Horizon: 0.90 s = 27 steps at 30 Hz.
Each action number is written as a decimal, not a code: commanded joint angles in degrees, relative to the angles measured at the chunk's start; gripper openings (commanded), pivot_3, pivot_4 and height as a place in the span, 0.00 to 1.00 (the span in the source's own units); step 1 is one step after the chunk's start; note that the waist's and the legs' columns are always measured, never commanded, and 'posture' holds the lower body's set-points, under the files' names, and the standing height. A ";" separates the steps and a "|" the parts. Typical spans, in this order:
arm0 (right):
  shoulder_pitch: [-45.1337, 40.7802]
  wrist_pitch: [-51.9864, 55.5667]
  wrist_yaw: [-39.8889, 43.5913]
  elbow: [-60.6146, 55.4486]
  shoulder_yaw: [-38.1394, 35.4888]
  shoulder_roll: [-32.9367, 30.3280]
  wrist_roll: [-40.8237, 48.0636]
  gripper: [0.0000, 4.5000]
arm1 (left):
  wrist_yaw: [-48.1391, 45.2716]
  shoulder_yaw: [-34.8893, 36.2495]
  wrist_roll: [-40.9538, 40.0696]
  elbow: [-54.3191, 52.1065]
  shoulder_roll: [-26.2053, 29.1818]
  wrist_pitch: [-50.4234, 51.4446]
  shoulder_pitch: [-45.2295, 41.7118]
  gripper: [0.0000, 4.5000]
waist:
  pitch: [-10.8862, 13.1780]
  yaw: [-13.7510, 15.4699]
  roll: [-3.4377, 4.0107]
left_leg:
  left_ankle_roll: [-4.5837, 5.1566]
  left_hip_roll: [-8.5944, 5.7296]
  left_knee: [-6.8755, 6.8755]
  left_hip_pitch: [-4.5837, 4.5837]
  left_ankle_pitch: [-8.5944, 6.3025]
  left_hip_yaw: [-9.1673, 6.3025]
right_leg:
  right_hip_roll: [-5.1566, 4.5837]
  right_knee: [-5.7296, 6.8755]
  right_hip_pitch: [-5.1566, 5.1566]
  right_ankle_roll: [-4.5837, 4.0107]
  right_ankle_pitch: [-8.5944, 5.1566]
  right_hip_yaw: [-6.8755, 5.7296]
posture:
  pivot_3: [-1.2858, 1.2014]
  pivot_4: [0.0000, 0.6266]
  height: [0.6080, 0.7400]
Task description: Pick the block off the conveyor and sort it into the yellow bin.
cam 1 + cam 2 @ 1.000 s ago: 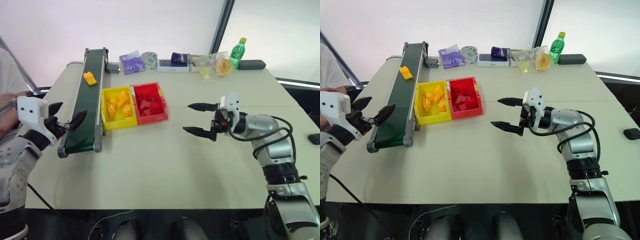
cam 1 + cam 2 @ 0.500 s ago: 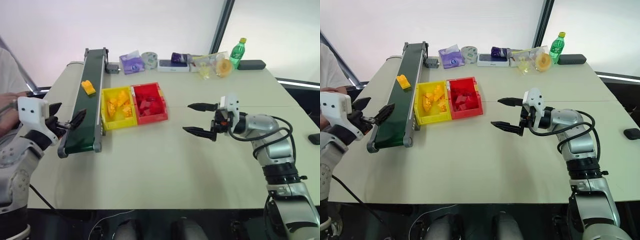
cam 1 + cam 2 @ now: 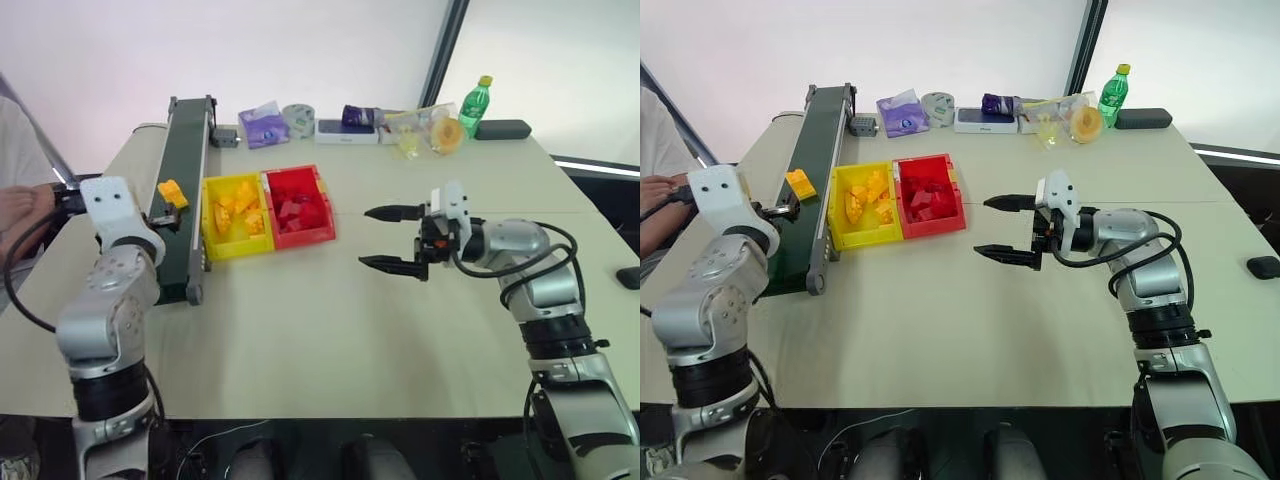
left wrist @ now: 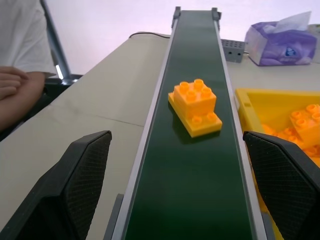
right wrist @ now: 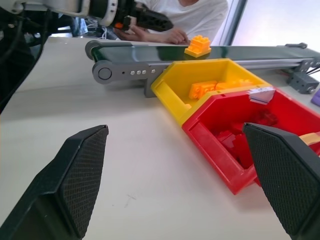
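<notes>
The yellow-orange block (image 3: pixel 172 191) lies on the dark green conveyor (image 3: pixel 186 140), about level with the yellow bin (image 3: pixel 238 249). My left gripper (image 4: pixel 176 137) is open, pointing along the belt towards its far end. Its fingers (image 4: pixel 80 165) stand one on each side of the belt, and the block (image 4: pixel 195 105) sits a short way ahead, untouched. The yellow bin holds several yellow blocks and is joined to a red bin (image 3: pixel 305 236). My right gripper (image 3: pixel 385 238) hangs open and empty over the table, right of the bins.
A person's hand (image 3: pixel 20 205) rests at the table's left edge beside the conveyor. Along the far edge lie a purple tissue pack (image 3: pixel 262 125), a white box (image 3: pixel 345 131), a green bottle (image 3: pixel 476 105) and a dark case (image 3: pixel 503 129).
My left arm has swung in from the table's left edge, so its gripper now sits over the belt's middle. The block has travelled down the belt towards it. The right gripper has held still.
</notes>
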 commanded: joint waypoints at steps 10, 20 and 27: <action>-0.84 -0.29 -0.23 -1.60 -1.26 -0.31 0.74 1.00 | 10.32 -3.40 12.22 5.95 -6.85 3.47 -5.17 0.99 | 0.00 -0.05 0.00 | -0.01 -0.03 0.01 0.00 0.00 0.01 | 0.01 0.00 0.00 0.00 0.00 0.00 | 0.52 0.24 1.00; -0.71 -0.47 -0.61 -1.60 -1.46 -0.40 0.69 1.00 | 6.81 -1.20 11.24 7.64 -11.55 0.49 -5.35 0.59 | 0.00 0.09 0.00 | -0.01 -0.02 0.02 0.01 0.00 0.01 | -0.02 0.00 0.03 0.01 0.00 -0.01 | 0.52 0.24 1.00; -0.78 -0.95 -0.62 -1.20 -1.63 -0.48 0.60 1.00 | 5.93 0.36 11.08 5.52 -12.22 0.11 -5.53 0.29 | 0.00 0.03 0.00 | -0.01 -0.02 0.01 0.01 0.00 0.01 | -0.01 0.00 0.02 0.01 0.00 -0.01 | 0.52 0.24 1.00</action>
